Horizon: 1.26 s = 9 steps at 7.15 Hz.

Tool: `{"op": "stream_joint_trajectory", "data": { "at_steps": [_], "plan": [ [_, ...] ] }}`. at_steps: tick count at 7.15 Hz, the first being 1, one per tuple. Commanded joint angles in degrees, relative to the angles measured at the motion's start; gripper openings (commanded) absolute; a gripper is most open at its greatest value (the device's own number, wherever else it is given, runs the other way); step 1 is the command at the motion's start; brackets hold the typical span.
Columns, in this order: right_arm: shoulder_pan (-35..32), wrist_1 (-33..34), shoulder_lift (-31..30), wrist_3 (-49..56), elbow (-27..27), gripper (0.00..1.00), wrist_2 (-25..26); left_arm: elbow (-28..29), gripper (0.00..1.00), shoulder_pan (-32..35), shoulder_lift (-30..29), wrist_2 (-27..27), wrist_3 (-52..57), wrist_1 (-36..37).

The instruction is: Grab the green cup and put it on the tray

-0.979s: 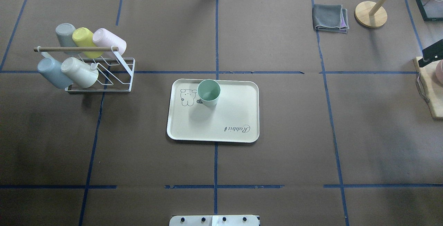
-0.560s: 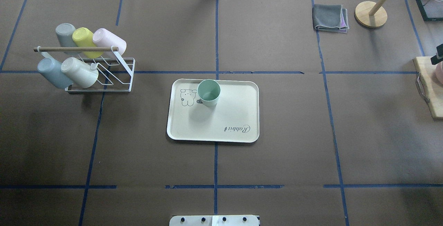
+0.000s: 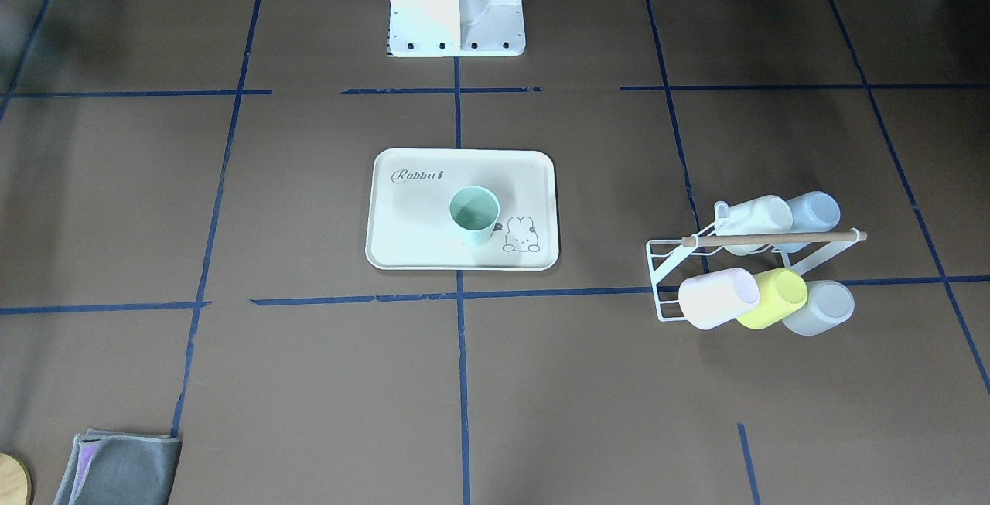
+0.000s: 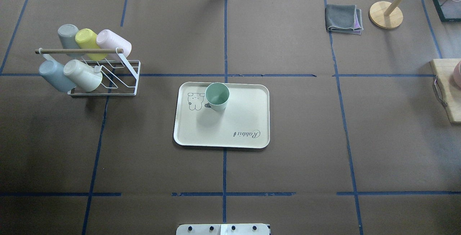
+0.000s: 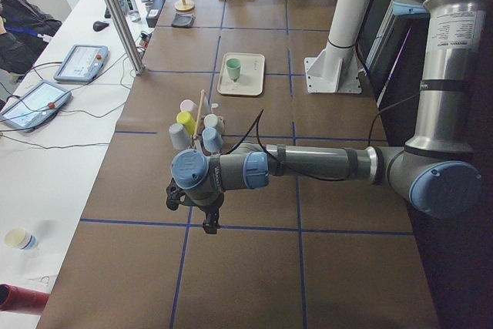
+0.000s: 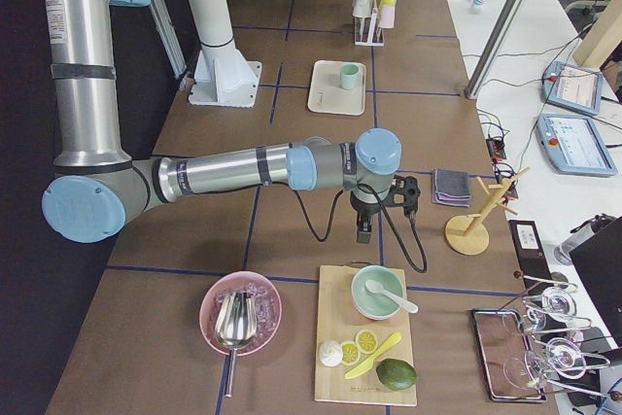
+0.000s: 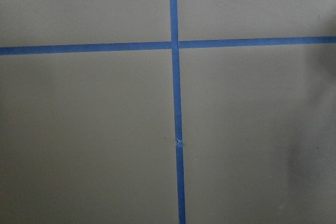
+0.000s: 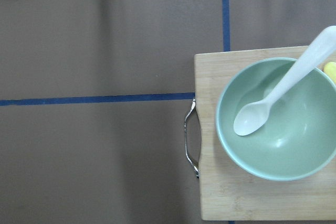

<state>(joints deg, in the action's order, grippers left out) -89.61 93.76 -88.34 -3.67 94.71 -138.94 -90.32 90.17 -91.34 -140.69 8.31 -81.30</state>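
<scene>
We reckon the task done, the green cup (image 4: 217, 96) upright on the tray (image 4: 237, 114); the jaws of both claws are open.

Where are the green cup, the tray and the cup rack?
green cup (image 4: 217, 95): overhead exterior view, on its darker inside.
tray (image 4: 223, 127): overhead exterior view, on its bare floor beside the Rabbit script.
cup rack (image 4: 79, 51): overhead exterior view, on its wooden top bar.

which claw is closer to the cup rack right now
Left. The left claw hangs over bare table just past the cup rack; the right claw is at the table's opposite end, by the cutting board.
</scene>
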Motion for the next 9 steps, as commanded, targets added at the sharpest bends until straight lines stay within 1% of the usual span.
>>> {"op": "stream_joint_trajectory", "data": {
  "at_steps": [1,3,5,9],
  "plan": [
    [-3.8,-0.07,-0.86,6.38,-3.65,1.0,0.86,-0.03,1.0,0.01,-0.68,0.06,-0.13,0.0],
    [-4.25,0.02,-0.78,5.61,-3.3,1.0,1.91,-0.03,1.0,0.01,-0.77,0.06,-0.13,0.09],
    [-4.25,-0.07,-1.22,5.61,-3.3,1.0,2.62,-0.29,1.0,0.01,-0.34,1.2,-0.13,0.0],
    [-4.25,-0.07,-1.31,5.52,-3.57,1.0,2.53,-0.39,1.0,0.01,-0.42,2.0,-0.13,-0.17]
  ]
}}
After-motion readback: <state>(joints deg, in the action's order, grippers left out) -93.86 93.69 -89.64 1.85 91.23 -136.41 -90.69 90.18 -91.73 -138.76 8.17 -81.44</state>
